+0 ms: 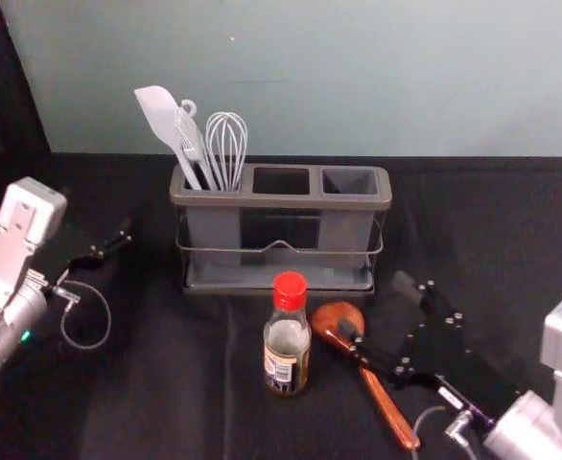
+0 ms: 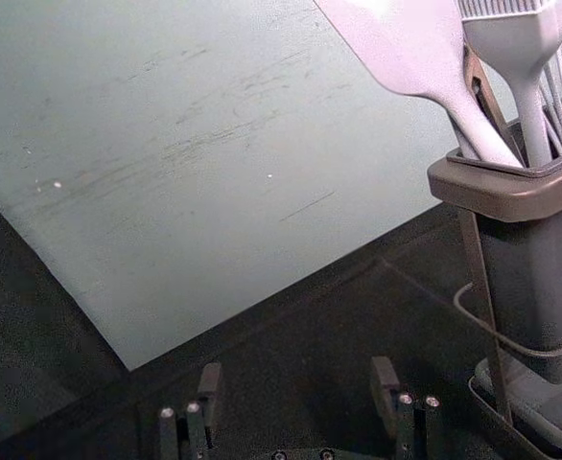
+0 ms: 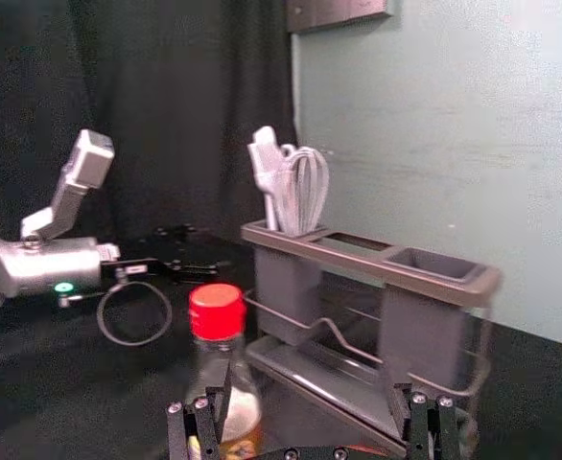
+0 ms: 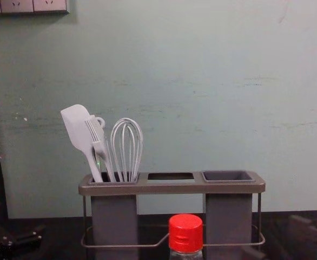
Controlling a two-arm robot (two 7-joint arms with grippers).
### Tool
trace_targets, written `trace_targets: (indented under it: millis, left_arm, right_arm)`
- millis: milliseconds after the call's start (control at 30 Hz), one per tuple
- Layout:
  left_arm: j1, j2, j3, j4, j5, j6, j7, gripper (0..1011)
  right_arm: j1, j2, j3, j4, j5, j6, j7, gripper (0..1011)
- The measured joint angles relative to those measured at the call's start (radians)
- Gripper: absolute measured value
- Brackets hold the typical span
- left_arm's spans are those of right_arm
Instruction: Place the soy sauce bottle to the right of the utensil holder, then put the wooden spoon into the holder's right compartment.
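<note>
Up front, soy sauce bottle upright, just left of right gripper: nearer arm, fingers spread, empty. Likely go left, close across vertical axis. Left gripper idle, farther off, fingers spread. Utensil holder behind bottle.

counter: dark, cloth-like surface. on it, utensil holder, upright, toward the far side. soy sauce bottle standing upright in front of holder, red cap on. wooden spoon lying just to the bottle's right, bowl end toward holder, handle slanting nearer and rightward.
</note>
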Motion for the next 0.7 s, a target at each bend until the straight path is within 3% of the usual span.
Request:
trace_targets:
  millis: [300,700]
  left_arm:
    - [0.0,0.0,0.0,0.0,0.0,0.0,0.0,1000]
    - [0.0,0.0,0.0,0.0,0.0,0.0,0.0,1000]
  right_arm:
    - [0.047,-0.049,-0.041,0.016,-0.044,0.039,0.041,1003]
    - [0.108,-0.112,-0.058,0.056,-0.074,0.076,0.081,1003]
